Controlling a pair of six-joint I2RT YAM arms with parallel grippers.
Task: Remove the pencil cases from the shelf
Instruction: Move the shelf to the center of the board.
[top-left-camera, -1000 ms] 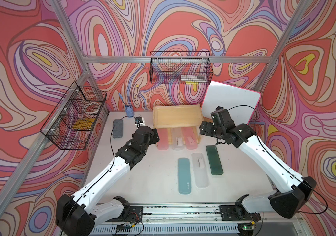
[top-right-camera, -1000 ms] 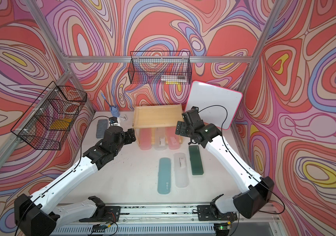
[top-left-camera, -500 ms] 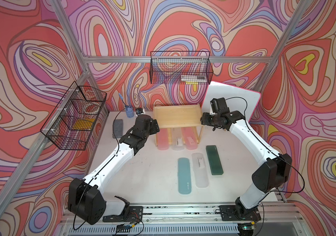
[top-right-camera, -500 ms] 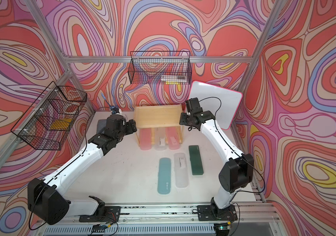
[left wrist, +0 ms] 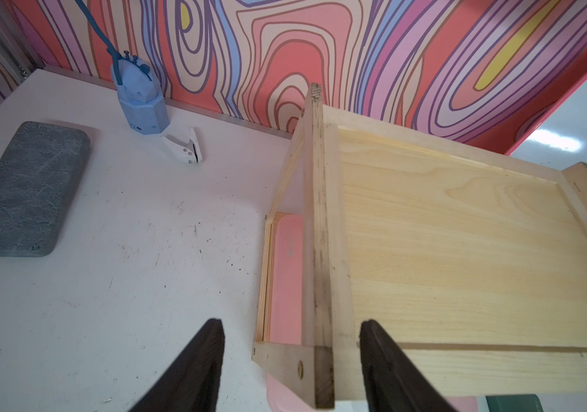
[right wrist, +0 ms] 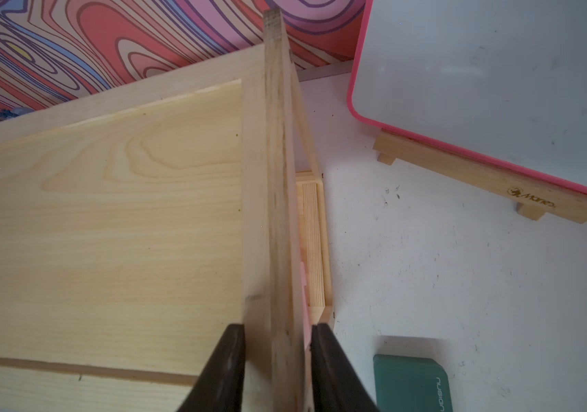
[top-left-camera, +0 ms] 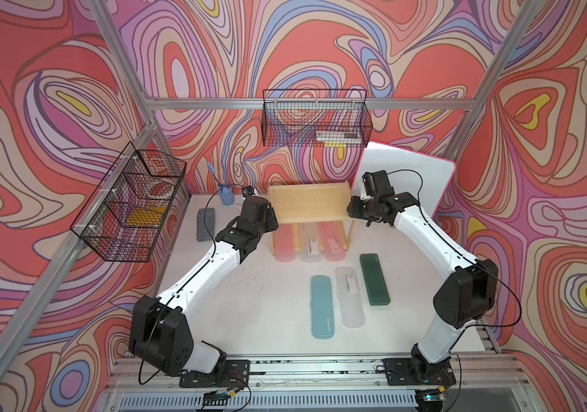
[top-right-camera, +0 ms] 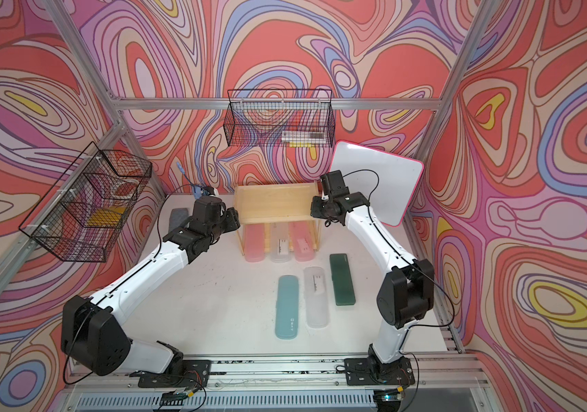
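Observation:
The light wooden shelf [top-left-camera: 308, 203] [top-right-camera: 274, 203] stands at the back, its top tier bare. On its lower tier lie a pink pencil case [top-left-camera: 283, 242], a frosted clear one [top-left-camera: 309, 246] and a second pink one [top-left-camera: 333, 242]. A teal case [top-left-camera: 324, 306], a clear case [top-left-camera: 349, 298] and a dark green case [top-left-camera: 374, 278] lie on the table in front. My left gripper [top-left-camera: 271, 218] [left wrist: 292, 323] is open, straddling the shelf's left side rail [left wrist: 320, 249] with gaps on both sides. My right gripper [top-left-camera: 350, 210] [right wrist: 278, 326] is partly open around the right side rail [right wrist: 272, 178], closing.
A grey felt block [top-left-camera: 206, 220], a blue holder [top-left-camera: 226, 194] and a small white clip [left wrist: 185, 146] lie left of the shelf. The pink-rimmed whiteboard easel [top-left-camera: 406, 182] stands close behind my right arm. Black wire baskets hang at the back [top-left-camera: 315, 123] and on the left wall [top-left-camera: 131, 207].
Both arms moved back to the shelf's two ends. The right jaws narrowed around the right side rail. The left jaws narrowed around the left rail.

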